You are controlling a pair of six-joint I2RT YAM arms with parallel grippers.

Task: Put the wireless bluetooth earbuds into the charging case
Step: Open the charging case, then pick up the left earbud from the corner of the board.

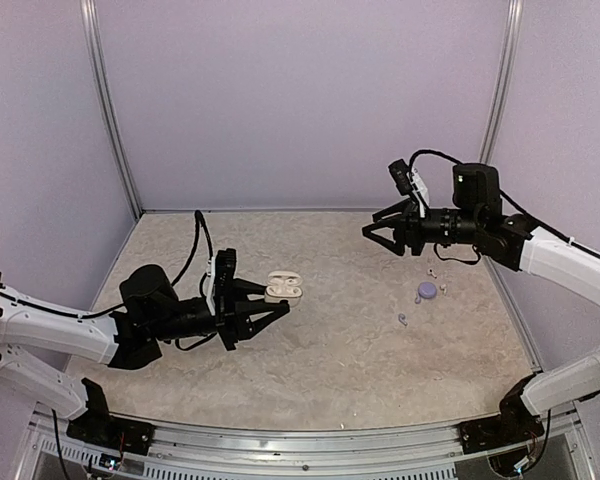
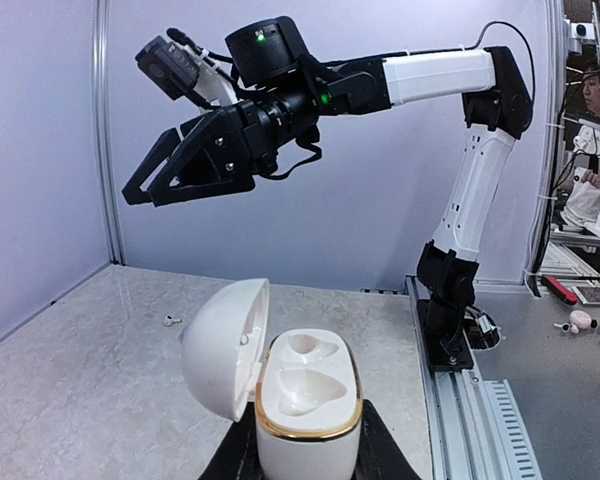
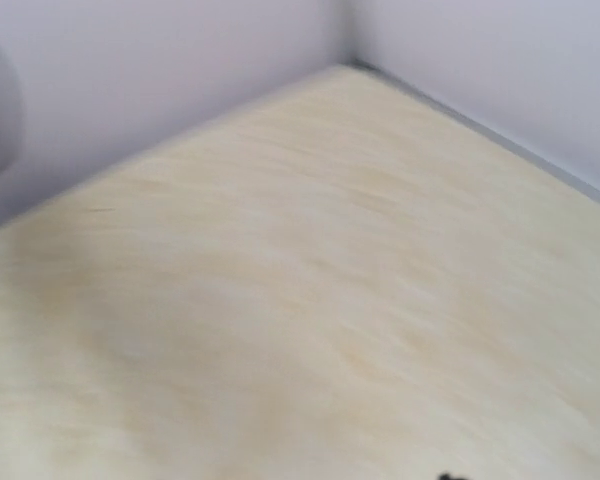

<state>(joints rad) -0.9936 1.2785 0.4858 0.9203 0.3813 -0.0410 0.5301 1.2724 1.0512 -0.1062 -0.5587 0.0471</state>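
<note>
- Arm on the left [image 1: 60,330], white with black joints, reaches out well above the pale, marbled beige tabletop [image 1: 320,360].
- Its left gripper [image 1: 277,298] is clamped on the base of the glossy white, pebble-shaped plastic charging case [image 1: 284,288]; in the left wrist view the dark fingers [image 2: 382,452] press against both sides of the case.
- The case stands open and upright in that grip. Its rounded white lid [image 2: 225,345] is swung out to the back on its hinge, a thin gold band rings the rim, and both moulded wells inside hold nothing.
- Right of the table's middle, the black right gripper [image 1: 378,238] hangs above the surface with its fingers spread apart and nothing between them, pointing toward the left arm.
- The wireless bluetooth earbuds [image 1: 403,320] lie loose on the tabletop below and to the right of that gripper, well apart from the charging case: one tiny pale lilac piece nearest the centre and two tiny whitish pieces further right, too small to make out in detail.
- A small round lilac plastic case [image 1: 427,291] sits between those pieces, just beside the whitish ones.
- The right wrist view is blurred and shows only bare tabletop meeting the lilac walls [image 3: 180,60].
</note>
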